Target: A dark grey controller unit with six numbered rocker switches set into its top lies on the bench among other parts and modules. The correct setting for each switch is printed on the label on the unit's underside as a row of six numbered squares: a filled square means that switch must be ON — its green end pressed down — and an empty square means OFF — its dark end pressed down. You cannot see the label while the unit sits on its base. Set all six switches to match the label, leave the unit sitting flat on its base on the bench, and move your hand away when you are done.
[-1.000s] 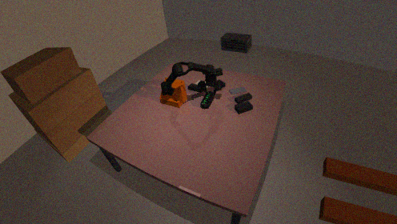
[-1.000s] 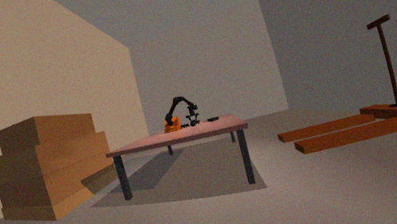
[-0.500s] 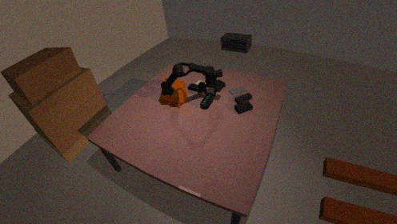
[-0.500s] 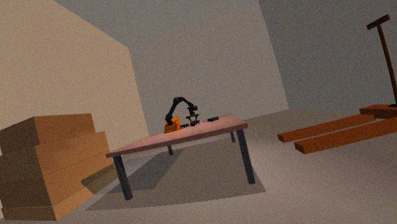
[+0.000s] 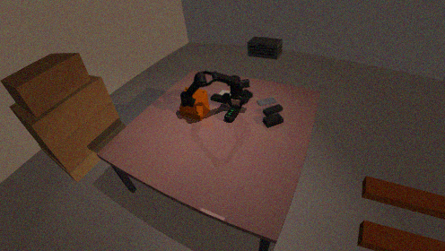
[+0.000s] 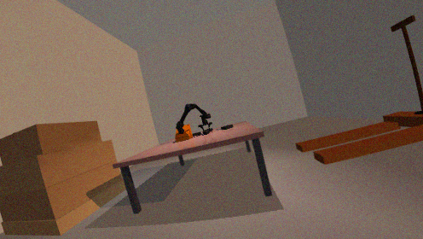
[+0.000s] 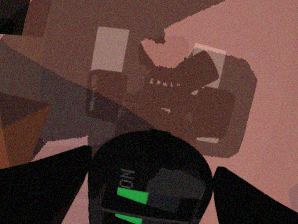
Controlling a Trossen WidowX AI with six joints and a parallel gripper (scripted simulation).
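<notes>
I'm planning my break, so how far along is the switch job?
Gripped already: the unit sits between the gripper's fingers, green switch ends showing. Whether the switches match, I cannot tell, though the ON label is in sight. Left: any remaining setting, resting it flat on its base, letting go and backing off.
</notes>
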